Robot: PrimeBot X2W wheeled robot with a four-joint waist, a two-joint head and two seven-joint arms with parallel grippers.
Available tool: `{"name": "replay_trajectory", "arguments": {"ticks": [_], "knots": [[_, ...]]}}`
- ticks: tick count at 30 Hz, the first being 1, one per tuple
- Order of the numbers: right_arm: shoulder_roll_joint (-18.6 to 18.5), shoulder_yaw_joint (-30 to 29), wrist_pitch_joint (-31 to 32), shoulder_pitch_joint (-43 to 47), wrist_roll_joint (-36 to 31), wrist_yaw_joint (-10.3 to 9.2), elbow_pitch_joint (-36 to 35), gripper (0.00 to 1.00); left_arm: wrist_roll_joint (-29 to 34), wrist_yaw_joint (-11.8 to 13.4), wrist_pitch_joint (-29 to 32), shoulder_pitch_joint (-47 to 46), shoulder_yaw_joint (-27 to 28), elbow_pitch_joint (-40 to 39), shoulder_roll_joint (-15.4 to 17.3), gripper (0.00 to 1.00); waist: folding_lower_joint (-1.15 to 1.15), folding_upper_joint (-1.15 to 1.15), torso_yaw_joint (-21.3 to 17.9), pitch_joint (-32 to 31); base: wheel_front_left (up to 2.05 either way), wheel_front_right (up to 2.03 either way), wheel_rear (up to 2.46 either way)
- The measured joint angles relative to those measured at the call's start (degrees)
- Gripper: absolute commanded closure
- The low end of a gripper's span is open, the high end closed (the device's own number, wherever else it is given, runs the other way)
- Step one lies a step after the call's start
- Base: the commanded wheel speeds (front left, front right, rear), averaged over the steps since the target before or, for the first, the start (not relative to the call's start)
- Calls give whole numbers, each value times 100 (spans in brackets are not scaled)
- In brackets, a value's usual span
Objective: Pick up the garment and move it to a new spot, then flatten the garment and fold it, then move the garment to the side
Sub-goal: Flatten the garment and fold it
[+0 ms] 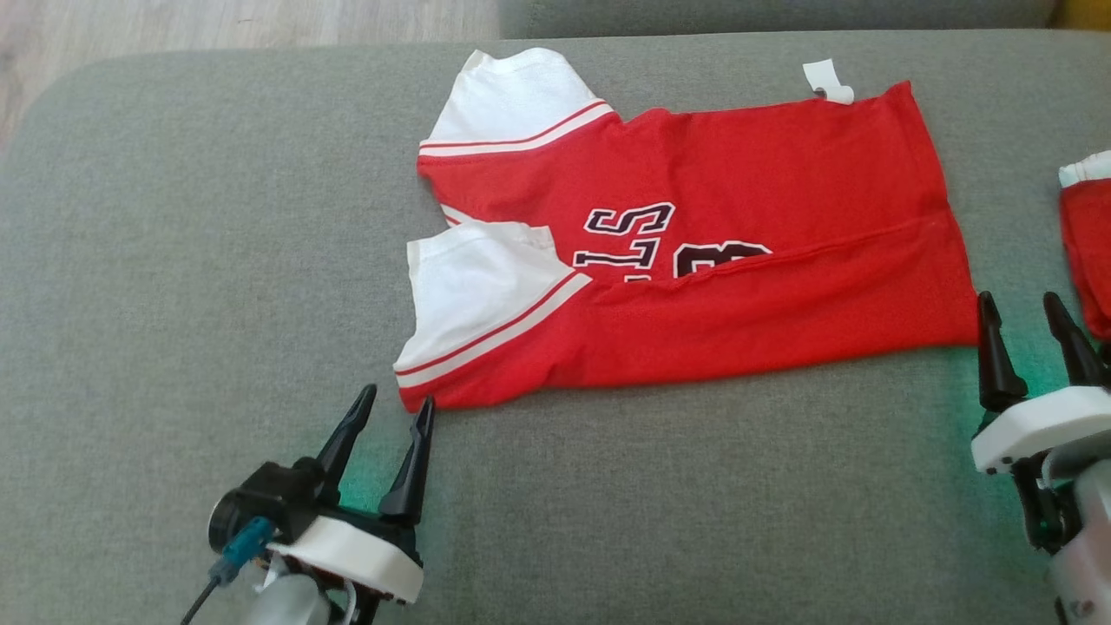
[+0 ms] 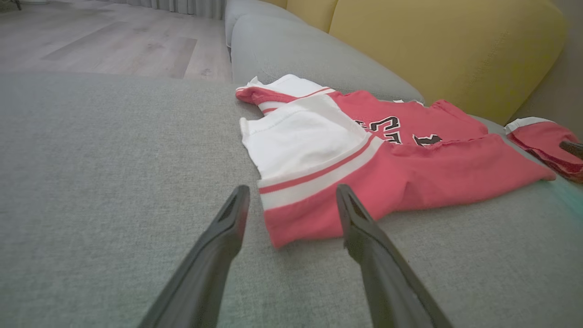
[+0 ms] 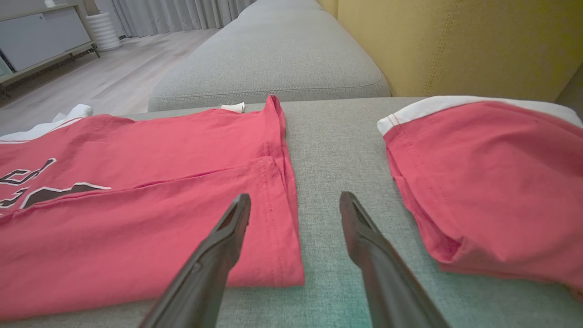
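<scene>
Jersey: the red jersey [image 1: 738, 260], white-sleeved with black lettering, is lying flat on the grey sofa cushion [image 1: 174, 260], its near long edge folded over the lettering, stretching from one end effector to the other.
Left end effector: the left end effector [image 1: 397, 398] is hovering with fingers spread wide, gripping nothing, the jersey's sleeve-end corner lying between its fingertips.
Right end effector: the right end effector [image 1: 1019, 299] is sitting open and empty, the jersey's hem corner lying between its fingers.
Second garment: a second red garment [image 1: 1089, 243] is lying just right of the right end effector.
</scene>
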Motion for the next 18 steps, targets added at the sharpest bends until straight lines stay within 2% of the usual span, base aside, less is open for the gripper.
{"name": "replay_trajectory", "arguments": {"ticks": [12,14,15,18], "knots": [[35,159,-4,-1,-59,0,-65,0,-64,-100,1,-501,135,1251,-269,0,0,0,-151,63,0,0,0],[35,159,-3,-2,-59,0,-77,0,-81,-100,1,-552,134,1293,-288,15,1,0,-151,84,0,0,0],[36,162,3,-8,-59,0,-83,0,-112,-101,1,-600,131,1338,-302,29,1,0,-148,109,0,0,0],[38,164,52,-37,-60,0,-83,0,-122,-107,1,-723,89,1488,-328,100,1,0,-120,177,0,0,0]]}}
